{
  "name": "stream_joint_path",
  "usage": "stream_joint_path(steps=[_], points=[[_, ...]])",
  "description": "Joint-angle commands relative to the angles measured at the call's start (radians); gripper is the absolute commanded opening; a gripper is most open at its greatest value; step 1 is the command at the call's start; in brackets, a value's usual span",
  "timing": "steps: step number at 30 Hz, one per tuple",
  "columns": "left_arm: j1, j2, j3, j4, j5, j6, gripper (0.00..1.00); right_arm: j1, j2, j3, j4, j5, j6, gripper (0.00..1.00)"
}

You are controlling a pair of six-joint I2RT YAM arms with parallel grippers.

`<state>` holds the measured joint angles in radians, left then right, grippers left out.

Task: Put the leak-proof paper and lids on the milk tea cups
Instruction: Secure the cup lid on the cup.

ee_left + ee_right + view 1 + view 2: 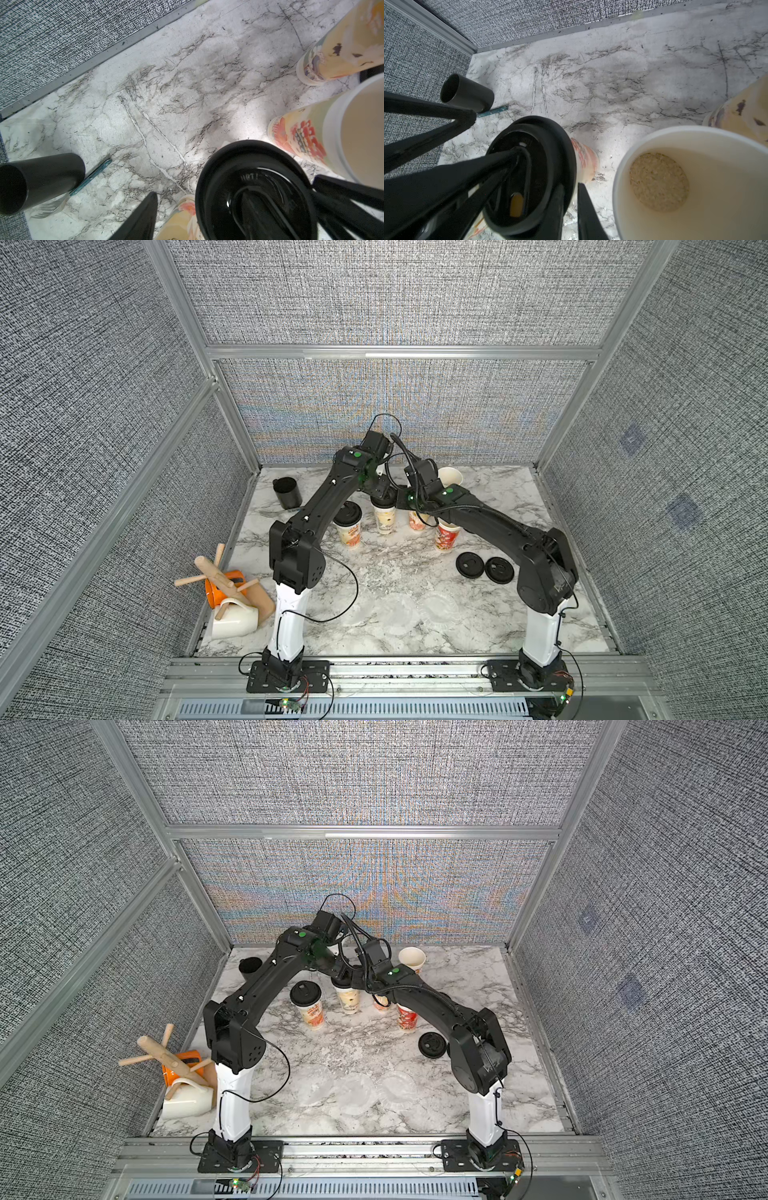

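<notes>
Two claws work one milk tea cup (pixel 384 520): right claw (pixel 570 199) closed on its black lid (pixel 548 133) rim, left claw (pixel 496 134) open, likely bracing it. The leak-proof paper (pixel 357 1092) lies well apart from that cup.

Five milk tea cups (pixel 446 537) stand upright, tall white paper printed in red, orange and yellow. Four form a row: the two at its left end are capped in black, and the other two are open. The fifth cup (pixel 451 477) stands open behind the row. Three translucent, crinkle-edged rounds of leak-proof paper (pixel 357 1092) lie flat in front, well apart from the cups.
</notes>
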<state>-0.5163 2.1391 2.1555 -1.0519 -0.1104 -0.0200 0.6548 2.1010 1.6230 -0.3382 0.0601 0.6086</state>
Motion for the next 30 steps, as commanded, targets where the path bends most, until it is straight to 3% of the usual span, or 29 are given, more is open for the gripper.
stream_joint_path(steps=[1, 18, 30], points=[[-0.001, 0.027, -0.028, -0.224, -0.009, 0.028, 0.66, 0.017, 0.027, -0.051, -0.182, -0.109, 0.014, 0.16], [-0.001, 0.032, -0.032, -0.226, -0.018, 0.031, 0.66, -0.012, -0.039, 0.149, -0.151, -0.156, -0.037, 0.17], [-0.001, 0.024, -0.025, -0.216, 0.023, 0.029, 0.66, -0.038, 0.058, 0.232, -0.151, -0.196, -0.020, 0.29]])
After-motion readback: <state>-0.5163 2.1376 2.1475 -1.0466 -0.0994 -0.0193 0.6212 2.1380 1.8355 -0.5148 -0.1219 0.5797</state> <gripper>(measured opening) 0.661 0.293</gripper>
